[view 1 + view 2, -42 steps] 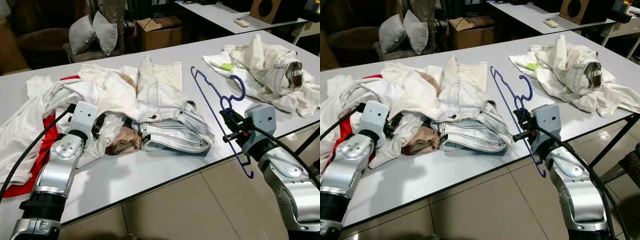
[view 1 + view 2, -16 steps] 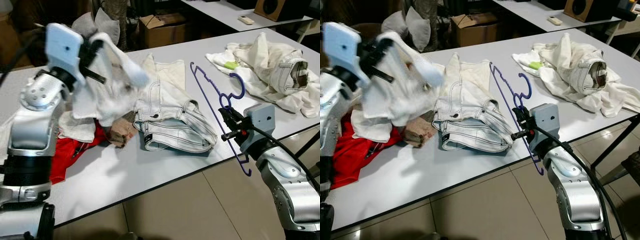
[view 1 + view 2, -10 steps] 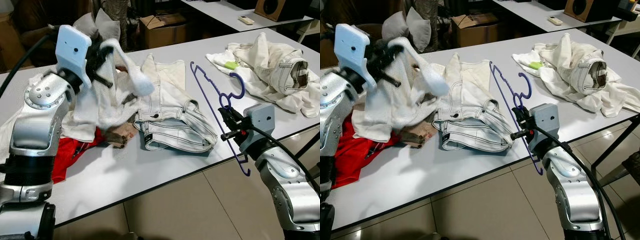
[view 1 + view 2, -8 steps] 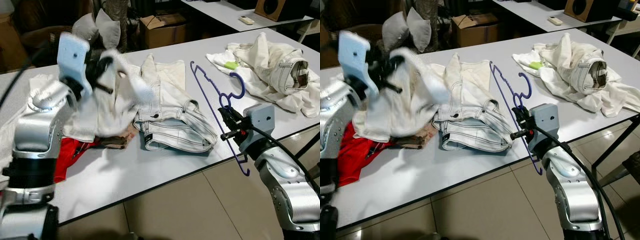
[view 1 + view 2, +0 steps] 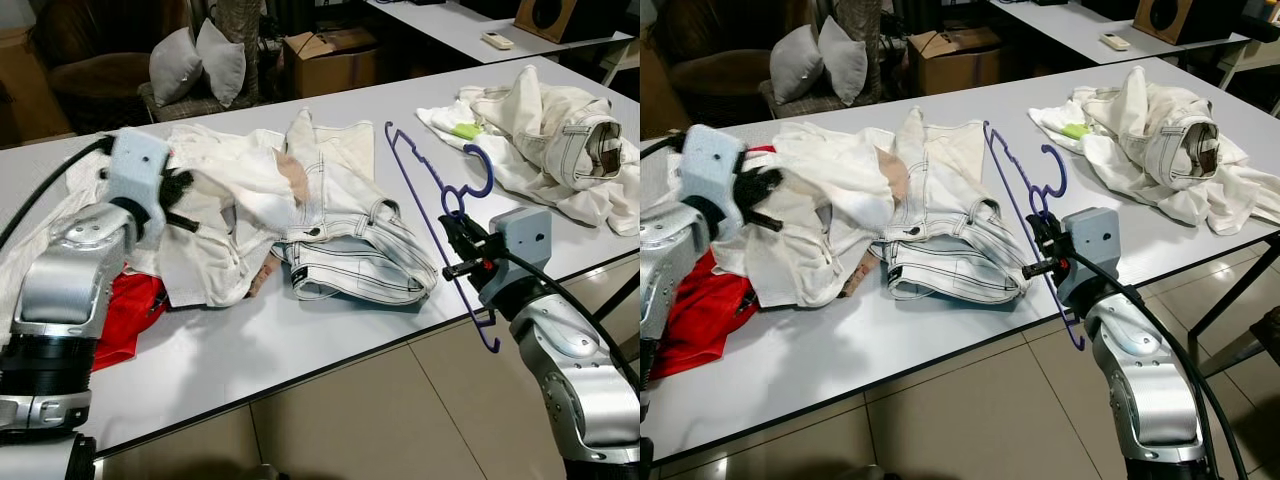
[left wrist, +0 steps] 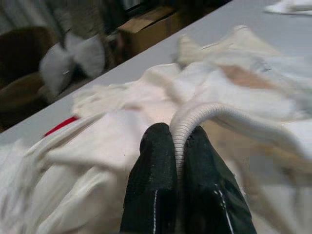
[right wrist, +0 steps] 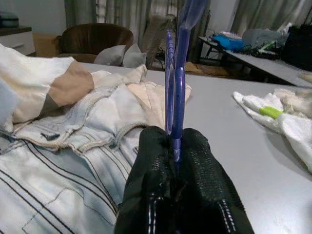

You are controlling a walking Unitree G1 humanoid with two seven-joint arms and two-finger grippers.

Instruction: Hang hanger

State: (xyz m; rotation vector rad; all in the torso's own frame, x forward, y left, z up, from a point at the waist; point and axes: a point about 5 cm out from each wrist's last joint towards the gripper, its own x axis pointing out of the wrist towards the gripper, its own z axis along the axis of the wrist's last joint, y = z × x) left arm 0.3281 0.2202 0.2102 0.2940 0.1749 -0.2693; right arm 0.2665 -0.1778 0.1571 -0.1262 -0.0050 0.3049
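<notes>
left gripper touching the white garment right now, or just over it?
Touching. In the left wrist view, the left gripper has its two black fingers shut on a ribbed edge of the white garment, with the fabric pinched between them.

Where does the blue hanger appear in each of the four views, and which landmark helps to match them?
Left eye view: blue hanger, right of centre, in the right end effector.
Right eye view: hanger, centre-right.
Left wrist view: white garment pinched between the fingers; I see no hanger.
Right wrist view: hanger, upright, centre.
Shared landmark: folded striped jeans.
</notes>
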